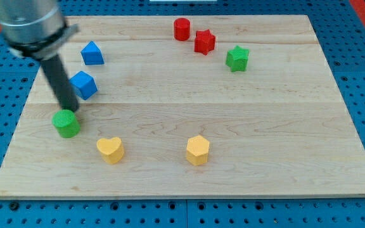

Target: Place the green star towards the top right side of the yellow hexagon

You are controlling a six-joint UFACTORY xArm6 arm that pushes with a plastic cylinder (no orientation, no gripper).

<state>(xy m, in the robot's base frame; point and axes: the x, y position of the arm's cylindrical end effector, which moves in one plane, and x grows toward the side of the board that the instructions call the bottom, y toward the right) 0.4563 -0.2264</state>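
eight small coloured blocks sit on the pale wooden worktop [246,126]. the green star block [237,58] lies near the view's top right, well apart from the yellow hexagon block [197,150] at bottom centre. my tip [70,111], a bare dark rod with no jaws, touches the green round block's [66,123] top edge, just below a blue cube block [83,85].
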